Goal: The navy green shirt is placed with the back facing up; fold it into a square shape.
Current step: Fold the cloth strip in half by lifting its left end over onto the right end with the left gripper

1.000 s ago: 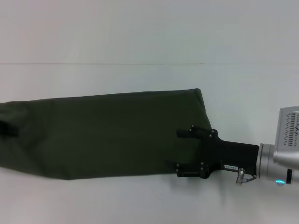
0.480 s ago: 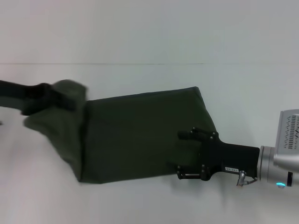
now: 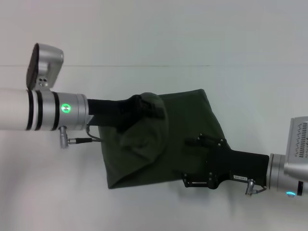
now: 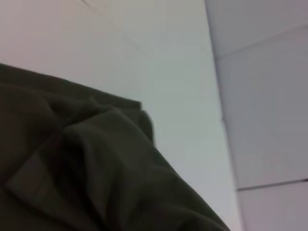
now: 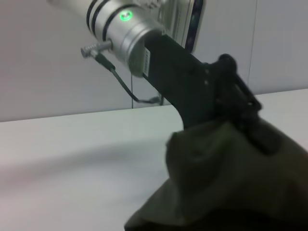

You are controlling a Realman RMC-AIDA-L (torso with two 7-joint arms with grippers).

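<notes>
The navy green shirt [image 3: 178,139] lies on the white table [image 3: 154,207], folded into a long band, and its left end is lifted up and carried over the middle of the cloth. This raised part makes a soft, rounded bunch [image 3: 144,132] that hangs down onto the flat layer under it. The right end of the shirt is flat on the table, with a straight edge on the far side.

The left gripper [image 3: 147,108] is above the middle of the shirt and pinches the raised cloth; the fabric is gathered around its black fingers [image 5: 231,91], so they are pressed together on it. In the left wrist view I see wrinkled dark cloth [image 4: 86,168] close to the camera.

The right gripper [image 3: 190,161] hovers above the near right corner of the shirt. Its two black fingers [image 3: 195,140] are spread apart and are held above the cloth, one over the shirt and one at its near edge.
</notes>
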